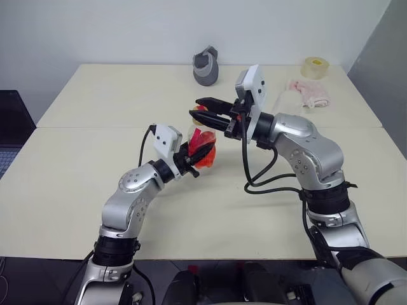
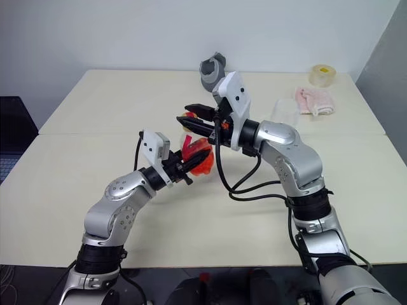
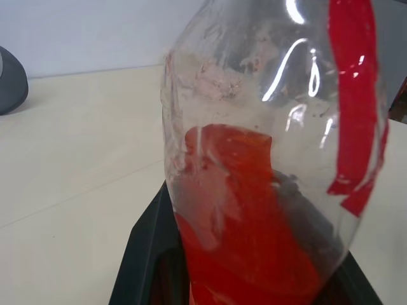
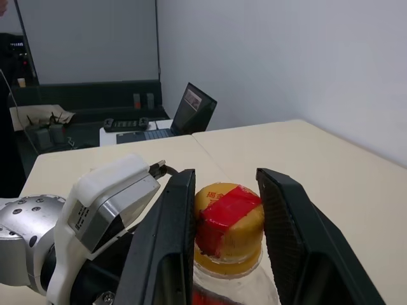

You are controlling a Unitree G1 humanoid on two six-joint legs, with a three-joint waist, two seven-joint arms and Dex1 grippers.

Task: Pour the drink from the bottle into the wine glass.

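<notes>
Closest to the camera, the left gripper (image 1: 198,155) is squeezing tight on the bottle (image 3: 267,159), holding it up over the middle of the table (image 1: 95,190). Red drink (image 3: 241,241) is sitting in the lower part of the bottle, and a red strip is running down its clear side.

Going from left to right, a dark laptop (image 1: 9,121) is sitting past the table's left edge. The table is looking pale cream, and a thin line is running across it where two tops are meeting. A white wall (image 1: 127,32) is standing behind it.

Next, the bottle is leaning in the left gripper. The right gripper (image 1: 198,108) is reaching in from the right, and its two black fingers are standing on both sides of the yellow cap (image 4: 229,219). Both fingers are touching the cap, so this gripper is clamping it.

At the back, near the middle, a grey thing (image 1: 206,67) is resting on the table. Farther right, something clear (image 2: 286,111) is sitting just left of a pink cloth (image 1: 310,93); I cannot tell what it is. A pale roll of tape (image 1: 315,67) is lying in the back right corner. A grey wall (image 1: 381,57) is rising on the right.

Counting up: one bottle, one cap, two grippers, one grey thing, one cloth, one tape roll.
</notes>
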